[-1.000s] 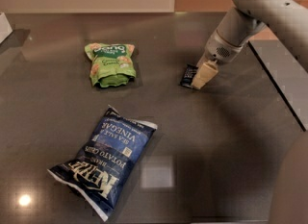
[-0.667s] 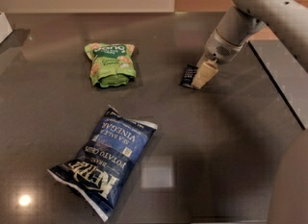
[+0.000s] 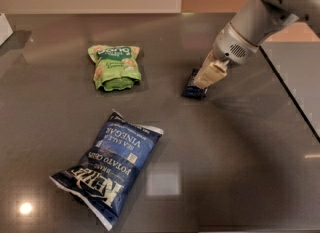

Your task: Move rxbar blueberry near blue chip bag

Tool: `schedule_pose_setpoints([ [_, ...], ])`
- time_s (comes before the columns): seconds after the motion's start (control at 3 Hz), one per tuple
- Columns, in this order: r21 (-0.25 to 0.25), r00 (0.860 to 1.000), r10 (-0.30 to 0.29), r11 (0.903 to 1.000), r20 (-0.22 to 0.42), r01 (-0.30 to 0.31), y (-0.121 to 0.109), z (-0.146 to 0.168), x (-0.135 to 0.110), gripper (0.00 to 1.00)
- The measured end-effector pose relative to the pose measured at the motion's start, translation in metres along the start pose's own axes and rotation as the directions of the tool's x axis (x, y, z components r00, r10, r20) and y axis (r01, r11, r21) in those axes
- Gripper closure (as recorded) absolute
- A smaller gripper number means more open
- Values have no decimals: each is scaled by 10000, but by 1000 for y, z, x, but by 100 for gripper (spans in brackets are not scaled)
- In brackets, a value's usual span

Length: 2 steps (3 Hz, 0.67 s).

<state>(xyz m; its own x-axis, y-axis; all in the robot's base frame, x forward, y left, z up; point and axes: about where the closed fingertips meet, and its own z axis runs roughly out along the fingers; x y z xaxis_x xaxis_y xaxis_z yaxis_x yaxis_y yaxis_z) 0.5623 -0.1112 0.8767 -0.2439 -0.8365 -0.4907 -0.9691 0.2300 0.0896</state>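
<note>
Rxbar blueberry [image 3: 193,91] lies flat, well apart from the blue chip bag [image 3: 107,169] — the gripper [image 3: 206,79] sits right on it, likely for a pickup; whether it grips, I cannot tell.

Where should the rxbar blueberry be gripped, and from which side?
Likely across its narrow width, mid-length, from straight above: the rxbar blueberry lies flat on the table, so only its long edges offer purchase. The gripper hangs directly over it.

Table [image 3: 250,177], 3 items: green pouch [image 3: 114,67] toward far edge, chip bag [image 3: 107,169] by front edge, snack bar [image 3: 191,92] rightward under gripper [image 3: 201,82].
</note>
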Motion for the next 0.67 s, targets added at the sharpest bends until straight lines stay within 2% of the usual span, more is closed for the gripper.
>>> schedule_pose_setpoints([
  [0.33, -757, 9978, -543, 9955, 386, 571, 51, -5, -11, 100],
  [0.67, -1349, 9937, -933, 9857, 615, 1009, 91, -4, -14, 99],
])
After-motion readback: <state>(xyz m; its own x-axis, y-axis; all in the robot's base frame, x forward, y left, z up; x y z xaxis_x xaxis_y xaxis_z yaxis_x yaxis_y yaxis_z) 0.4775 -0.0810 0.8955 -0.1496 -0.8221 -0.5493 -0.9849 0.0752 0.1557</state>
